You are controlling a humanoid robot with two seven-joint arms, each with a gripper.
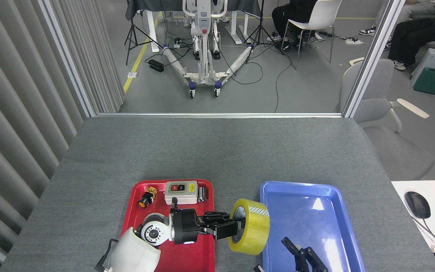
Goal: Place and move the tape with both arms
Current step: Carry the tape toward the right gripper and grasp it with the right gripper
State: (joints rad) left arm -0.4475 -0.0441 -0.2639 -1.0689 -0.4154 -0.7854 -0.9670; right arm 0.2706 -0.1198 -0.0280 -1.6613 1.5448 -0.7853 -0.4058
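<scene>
2 shallow plastic trays sit side by side on my grey felt-like table (217, 151): a glossy red tray (172, 257) and a glossy blue tray (315, 226) at 3 o'clock of it. The tape (250, 226) is a wide translucent yellow roll with a whitish core, standing on edge over the strip of table between the trays, its right side just at the blue tray's rim. My left gripper (229, 228) is black and blocky; its fingers (223, 230) pinch the roll's wall, reaching into the core from 9 o'clock. The white rounded left arm lies low across the red tray, wrist level, pointing to 3 o'clock. My right gripper (302, 258) shows only dark finger ends at the bottom edge over the blue tray; I cannot tell how they are set
</scene>
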